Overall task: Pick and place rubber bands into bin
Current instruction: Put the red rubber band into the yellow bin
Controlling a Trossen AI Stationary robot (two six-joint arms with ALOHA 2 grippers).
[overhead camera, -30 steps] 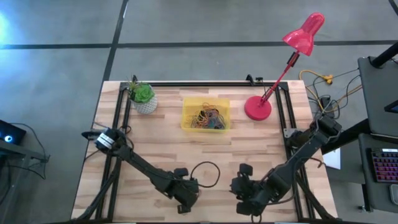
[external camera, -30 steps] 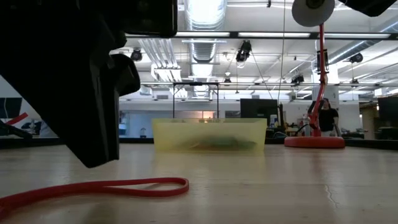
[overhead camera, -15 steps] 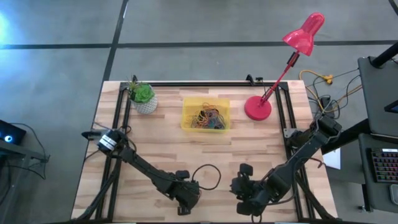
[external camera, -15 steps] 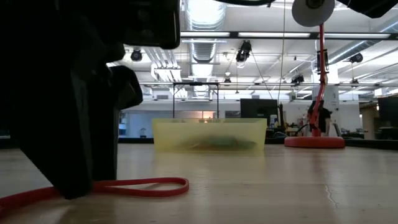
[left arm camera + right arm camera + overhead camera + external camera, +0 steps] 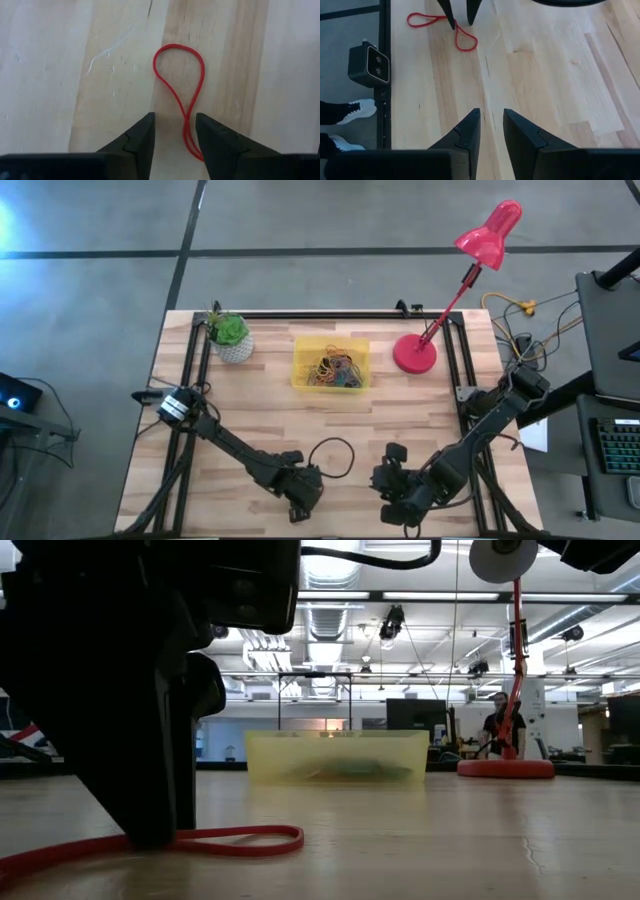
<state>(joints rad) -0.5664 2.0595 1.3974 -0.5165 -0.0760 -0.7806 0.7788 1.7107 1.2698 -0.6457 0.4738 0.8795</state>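
A red rubber band [image 5: 178, 75] lies flat on the wooden table near its front edge, twisted into a figure eight [image 5: 462, 37]. My left gripper [image 5: 175, 130] stands open over it, pointing steeply down. Its two fingertips [image 5: 452, 21] are at the table on either side of the band's narrow crossing. The yellow bin [image 5: 331, 363] sits at the far middle and holds a heap of coloured rubber bands [image 5: 335, 368]. My right gripper [image 5: 491, 125] hangs above the table near the front right [image 5: 398, 498], slightly open and holding nothing. My left gripper comes at the red band from above, with the band's doubled strand [image 5: 189, 135] running between its fingers close beside one of them. Whether that finger touches the band I cannot tell. The band lies slack on the table.
A thin black cable loop [image 5: 332, 460] sticks out from my left gripper above the table. A white plant pot [image 5: 232, 340] stands at the far left and a red lamp's base [image 5: 415, 353] right of the bin. A black frame [image 5: 195, 370] edges the table. People move in the room behind.
My left gripper has come down from a little above the table until its fingertips are at the red band, which has stayed where it lay. My right arm has kept still.
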